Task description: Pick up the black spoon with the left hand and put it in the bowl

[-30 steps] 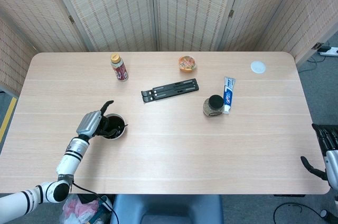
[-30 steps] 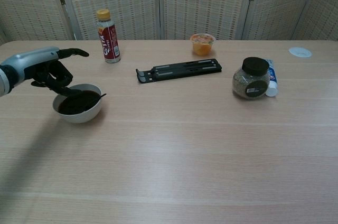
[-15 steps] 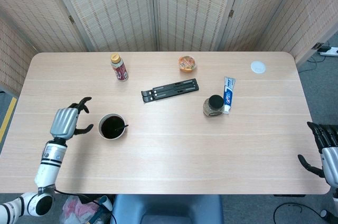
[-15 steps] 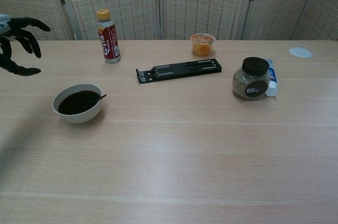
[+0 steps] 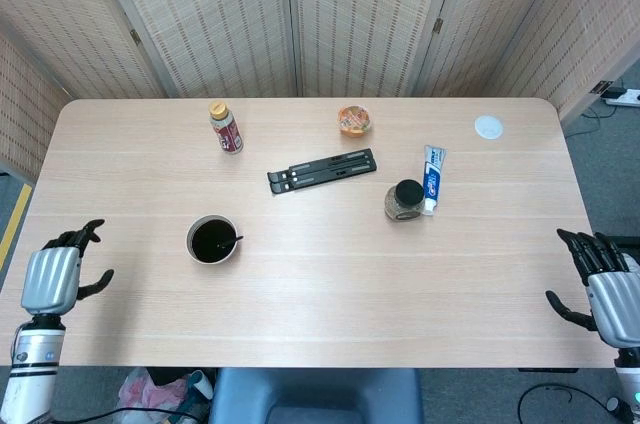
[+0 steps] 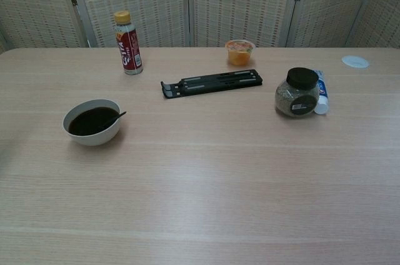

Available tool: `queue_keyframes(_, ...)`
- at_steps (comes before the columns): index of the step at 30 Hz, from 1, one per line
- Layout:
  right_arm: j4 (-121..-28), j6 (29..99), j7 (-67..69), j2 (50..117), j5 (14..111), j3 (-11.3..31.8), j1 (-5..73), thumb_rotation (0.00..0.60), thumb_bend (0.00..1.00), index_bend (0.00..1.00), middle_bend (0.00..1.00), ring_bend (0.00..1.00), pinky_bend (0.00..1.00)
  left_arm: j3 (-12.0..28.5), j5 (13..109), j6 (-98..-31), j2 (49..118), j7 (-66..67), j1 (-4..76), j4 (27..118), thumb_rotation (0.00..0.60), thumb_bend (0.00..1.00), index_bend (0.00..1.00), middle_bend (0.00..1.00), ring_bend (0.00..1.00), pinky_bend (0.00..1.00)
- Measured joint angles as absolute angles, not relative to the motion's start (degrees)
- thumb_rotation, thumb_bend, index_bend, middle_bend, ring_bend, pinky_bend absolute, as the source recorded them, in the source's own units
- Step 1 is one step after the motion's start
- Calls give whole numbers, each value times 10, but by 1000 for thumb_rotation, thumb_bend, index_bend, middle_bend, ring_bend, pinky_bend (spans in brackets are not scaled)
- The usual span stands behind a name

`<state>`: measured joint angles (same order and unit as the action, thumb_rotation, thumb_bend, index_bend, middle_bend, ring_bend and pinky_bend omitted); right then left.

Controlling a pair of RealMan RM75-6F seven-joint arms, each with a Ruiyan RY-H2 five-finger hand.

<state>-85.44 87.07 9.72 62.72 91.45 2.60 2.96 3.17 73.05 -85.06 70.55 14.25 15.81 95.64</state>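
Spoon (image 5: pixel 228 241) in bowl (image 5: pixel 196 227), its thin black handle leaning out over the rim on the side away from the left hand (image 5: pixel 52 279), in both the head and chest views. The bowl's dark inside hides the spoon's scoop, so how deep it sits cannot be told. The left hand hangs at the table's near left edge, well apart from the bowl, fingers (image 5: pixel 78 235) spread and lightly curled, holding nothing; the spoon sits in the bowl, across bare wood from the hand. The right hand (image 5: pixel 608 289) waits off the opposite edge, fingers likewise apart and empty, far from everything on the table. Neither hand shows in the chest view.

Judged from how it lies, the task looks done. Should the spoon need lifting again, it appears light, stiff and slim, probably plastic or coated, and likely to slip or pivot under a loose pinch. The only part on offer is the handle tip poking over the rim; a pinch between thumb and a finger there, taken from above, seems the best hold. The bowl looks light enough to slide or tip if the fingers nudge its wall.
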Motion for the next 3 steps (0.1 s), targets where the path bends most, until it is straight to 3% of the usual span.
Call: queue_keyframes(3, -856, 868, 96, 630, 913, 26, 32, 600, 208, 0, 146, 126, 91, 20, 746, -871, 701, 145, 136, 970, 600, 270, 222, 405, 332, 440)
